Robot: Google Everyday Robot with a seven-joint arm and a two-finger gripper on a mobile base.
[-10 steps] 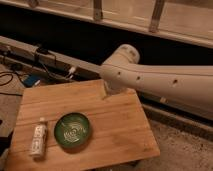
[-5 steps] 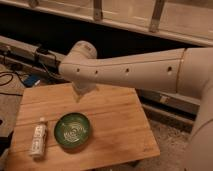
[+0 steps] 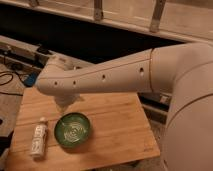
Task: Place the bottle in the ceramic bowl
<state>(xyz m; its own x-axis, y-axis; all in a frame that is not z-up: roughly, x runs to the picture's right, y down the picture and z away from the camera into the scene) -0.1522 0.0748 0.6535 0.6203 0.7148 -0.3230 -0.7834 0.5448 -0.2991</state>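
The small whitish bottle (image 3: 38,139) lies on its side at the front left of the wooden table (image 3: 115,130), cap pointing away from me. The dark green ceramic bowl (image 3: 73,129) with a pale swirl inside sits just right of it, and nothing is in it. My large white arm (image 3: 110,75) reaches in from the right across the table. My gripper (image 3: 64,103) hangs below the arm's end, above the table just behind the bowl, apart from both the bottle and the bowl. Much of the gripper is hidden by the arm.
Black cables (image 3: 10,77) and a blue object (image 3: 30,80) lie on the floor beyond the table's left rear corner. A dark rail and wall (image 3: 100,40) run behind the table. The table's front edge is close to the bottle.
My arm has swung left across the table and nearer the camera, bringing its end over the area behind the bowl. The bottle and bowl have not moved.
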